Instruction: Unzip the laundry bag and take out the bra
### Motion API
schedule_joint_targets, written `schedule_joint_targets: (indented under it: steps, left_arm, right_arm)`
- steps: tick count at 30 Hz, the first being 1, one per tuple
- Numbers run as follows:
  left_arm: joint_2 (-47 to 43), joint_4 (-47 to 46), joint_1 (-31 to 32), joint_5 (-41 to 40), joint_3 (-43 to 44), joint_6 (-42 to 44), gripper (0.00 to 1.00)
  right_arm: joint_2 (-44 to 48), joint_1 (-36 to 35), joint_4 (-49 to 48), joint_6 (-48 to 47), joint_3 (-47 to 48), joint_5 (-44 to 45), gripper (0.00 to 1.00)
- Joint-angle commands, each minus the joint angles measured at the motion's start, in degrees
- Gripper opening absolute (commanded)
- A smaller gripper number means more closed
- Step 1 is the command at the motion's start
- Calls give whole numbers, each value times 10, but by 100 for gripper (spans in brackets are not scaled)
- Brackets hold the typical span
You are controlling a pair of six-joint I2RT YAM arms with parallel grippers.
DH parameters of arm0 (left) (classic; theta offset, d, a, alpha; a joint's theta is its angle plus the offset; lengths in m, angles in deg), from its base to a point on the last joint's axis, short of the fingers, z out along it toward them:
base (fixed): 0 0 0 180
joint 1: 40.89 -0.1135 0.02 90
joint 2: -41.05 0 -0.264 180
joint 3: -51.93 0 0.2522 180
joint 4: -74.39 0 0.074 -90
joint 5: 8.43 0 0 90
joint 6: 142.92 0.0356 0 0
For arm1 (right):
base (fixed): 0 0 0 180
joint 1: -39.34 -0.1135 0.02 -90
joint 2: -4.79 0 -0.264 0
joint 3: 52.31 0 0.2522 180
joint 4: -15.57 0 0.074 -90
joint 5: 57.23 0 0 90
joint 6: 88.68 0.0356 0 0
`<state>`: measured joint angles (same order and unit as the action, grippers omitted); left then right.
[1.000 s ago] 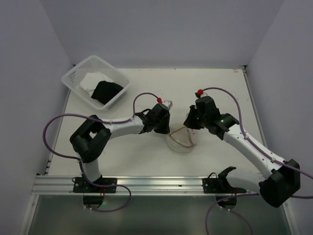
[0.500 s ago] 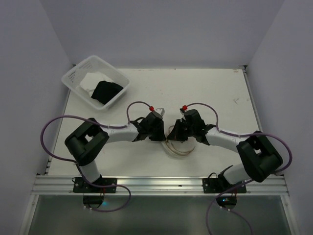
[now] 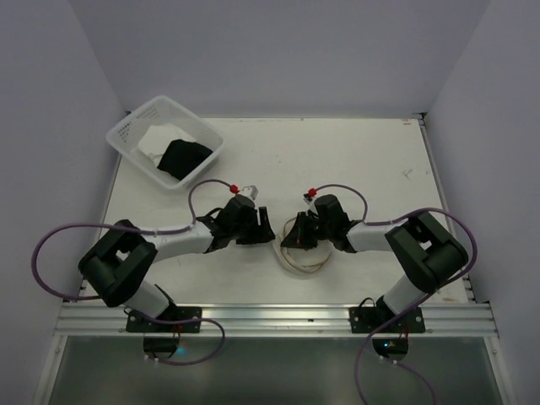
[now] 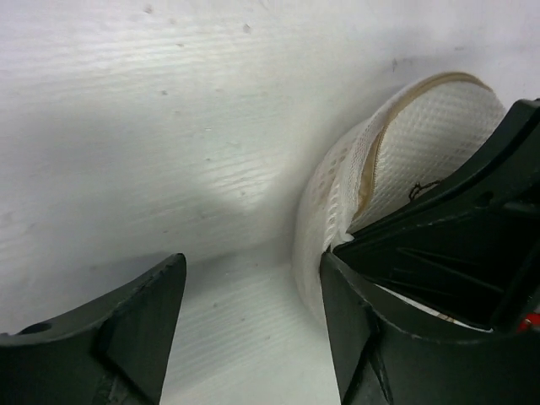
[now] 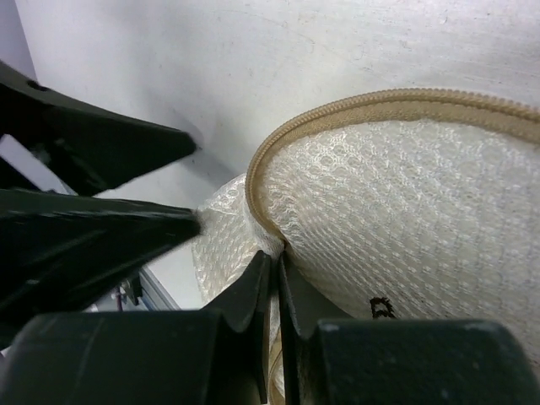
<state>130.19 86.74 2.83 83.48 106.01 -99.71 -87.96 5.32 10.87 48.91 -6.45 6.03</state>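
Your right gripper [image 5: 272,268] pinches the laundry bag [image 5: 380,211] at its tan zip [image 5: 354,105], lower centre, probably to start unzipping; your left gripper [image 4: 249,263] is open alongside, drawing away after letting go of it.

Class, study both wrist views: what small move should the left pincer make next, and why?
Probably keep the left pincer open and move it away from the laundry bag. It stands open, the wall just beside one finger, while the right pincer is shut on the zip, so the bag is still held.
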Motion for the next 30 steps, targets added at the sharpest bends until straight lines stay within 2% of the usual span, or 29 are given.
schedule_joint_targets:
  steps: [1,2,3,4,7,8,10,11,14,16,19,23,25,26,30]
  left_arm:
    - [-86,13,-25,-41,-27,1,70]
    - [-104,36,-30,-47,-29,4,80]
    - [-138,53,-32,-61,-30,8,84]
    - [-152,66,-33,-69,-28,16,91]
    - [-208,115,-36,-104,-12,31,100]
    - [-222,126,-39,-113,-8,36,100]
    - [-257,160,-40,-145,8,48,100]
    - [-268,170,-41,-156,13,53,100]
    - [-303,206,-43,-193,34,66,100]
    - [-326,231,-42,-214,54,76,100]
    - [-353,264,-43,-246,89,93,100]
    - [-384,317,-45,-308,159,128,100]
    - [-414,344,-45,-349,191,159,100]
    - [-414,344,-45,-349,201,175,100]
    - [-474,360,-45,-399,245,240,100]
  right_arm:
    - [3,-2,-5,-12,0,-1,6]
    - [11,-2,3,-14,3,1,6]
    - [17,-2,27,-22,12,7,8]
    - [25,-2,38,-28,18,10,15]
    - [72,-2,98,-48,42,26,36]
    - [87,-3,115,-53,48,30,51]
    - [135,-3,170,-68,74,48,65]
    - [150,-3,185,-78,83,55,77]
    - [210,-3,270,-97,140,86,92]
    - [245,-4,327,-113,166,100,98]
    - [289,-3,401,-139,215,157,99]
    - [347,9,481,-177,284,291,99]
    - [384,18,516,-202,318,394,99]
    - [398,19,526,-210,328,395,99]
    - [478,19,541,-258,357,511,99]
